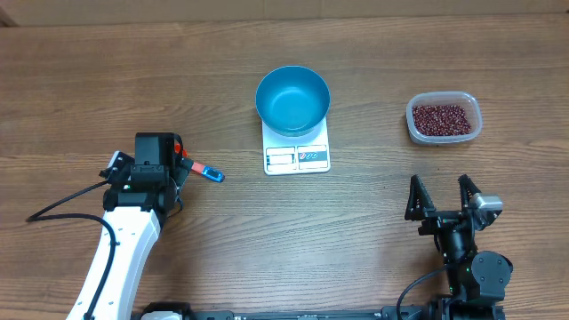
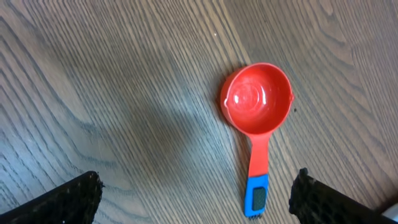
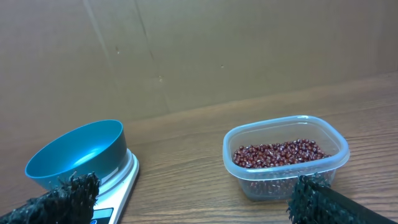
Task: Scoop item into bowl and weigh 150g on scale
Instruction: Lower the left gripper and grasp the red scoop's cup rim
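Observation:
The blue bowl (image 1: 292, 98) stands empty on the white scale (image 1: 297, 158) at the table's middle back. The dark red beans (image 1: 442, 116) fill a clear plastic tub (image 1: 466, 100) to its right. A red scoop (image 2: 258, 102) with a blue handle tip (image 2: 257, 198) lies on the wood. My left gripper (image 2: 196, 196) hovers over it, open, and the handle lies near the right finger (image 2: 323, 199) without touching it. Near the front right, my right gripper (image 1: 442, 197) is open and empty. In its view it (image 3: 193, 199) faces the bowl (image 3: 78, 155) and the beans (image 3: 280, 152).
In the overhead view the scoop's red and blue handle sticks out from under the left arm. A black cable (image 1: 62, 212) trails left of that arm. A brown cardboard wall (image 3: 199, 56) backs the table.

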